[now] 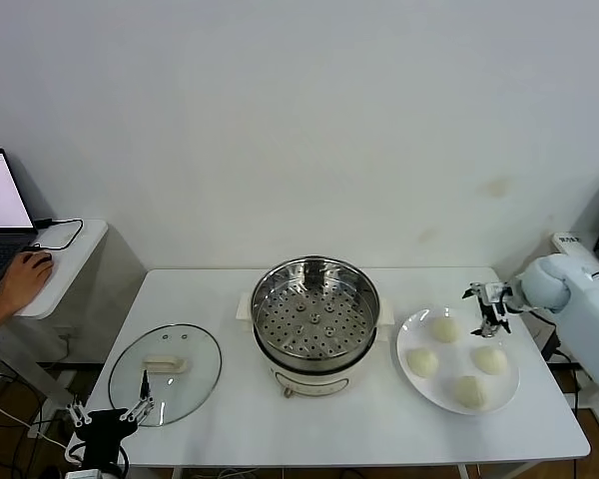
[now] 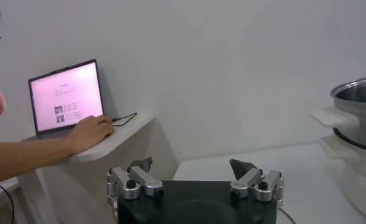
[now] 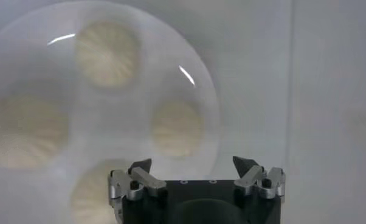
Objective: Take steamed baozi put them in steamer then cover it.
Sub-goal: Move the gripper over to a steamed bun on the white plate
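Note:
Several cream-white baozi lie on a flat white plate point(image 1: 411, 377) at the right: one at the back point(image 1: 444, 328), one at the left point(image 1: 422, 361), one at the right point(image 1: 489, 359), one at the front point(image 1: 469, 390). The steel steamer point(image 1: 315, 321) stands mid-table, its perforated tray bare. The glass cover point(image 1: 166, 371) with a cream handle lies flat at the left. My right gripper point(image 1: 488, 311) is open and empty, hovering above the plate's back edge; its wrist view shows the plate point(image 3: 140, 73) and buns point(image 3: 177, 126) beyond the open gripper point(image 3: 192, 163). My left gripper point(image 1: 108, 409) is open, parked by the cover's front edge.
A side table point(image 1: 75, 261) at the left holds a laptop point(image 1: 2, 215), with a person's hand point(image 1: 24, 280) on a mouse. The white table's front edge point(image 1: 379, 461) is near. The left wrist view shows the steamer's side point(image 2: 353, 128) and the laptop point(image 2: 67, 97).

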{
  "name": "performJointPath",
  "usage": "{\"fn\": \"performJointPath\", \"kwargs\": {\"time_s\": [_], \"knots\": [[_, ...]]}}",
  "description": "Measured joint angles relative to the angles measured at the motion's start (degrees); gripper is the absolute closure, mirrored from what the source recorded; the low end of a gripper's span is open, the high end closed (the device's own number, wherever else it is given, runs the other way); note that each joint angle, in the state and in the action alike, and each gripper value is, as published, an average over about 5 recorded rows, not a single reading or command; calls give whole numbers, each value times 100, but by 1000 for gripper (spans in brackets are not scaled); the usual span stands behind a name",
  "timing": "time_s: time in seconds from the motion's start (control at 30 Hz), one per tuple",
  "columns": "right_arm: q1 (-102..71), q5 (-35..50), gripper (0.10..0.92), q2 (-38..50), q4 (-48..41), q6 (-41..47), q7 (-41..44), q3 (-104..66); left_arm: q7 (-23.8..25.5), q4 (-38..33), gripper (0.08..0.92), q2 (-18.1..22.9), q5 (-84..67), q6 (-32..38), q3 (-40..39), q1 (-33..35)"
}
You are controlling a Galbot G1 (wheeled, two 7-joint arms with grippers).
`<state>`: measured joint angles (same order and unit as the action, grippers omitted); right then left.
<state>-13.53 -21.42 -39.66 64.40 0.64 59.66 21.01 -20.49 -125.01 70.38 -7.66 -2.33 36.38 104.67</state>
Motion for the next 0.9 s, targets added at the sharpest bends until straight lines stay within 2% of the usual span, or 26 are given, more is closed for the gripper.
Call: {"fn": "performJointPath", "kwargs": {"time_s": [0.7,0.8,0.9], "knots": [[191,-402,203,-752,-896,-147,-41,335,-34,95,177,43,1,51,68,10],[191,-430,214,-799,-943,-148,-60,351,-41,102,177,44,1,61,67,10],[198,-455,264,-822,-978,-149,-68,366,-45,108,177,48,1,63,66,5]]}}
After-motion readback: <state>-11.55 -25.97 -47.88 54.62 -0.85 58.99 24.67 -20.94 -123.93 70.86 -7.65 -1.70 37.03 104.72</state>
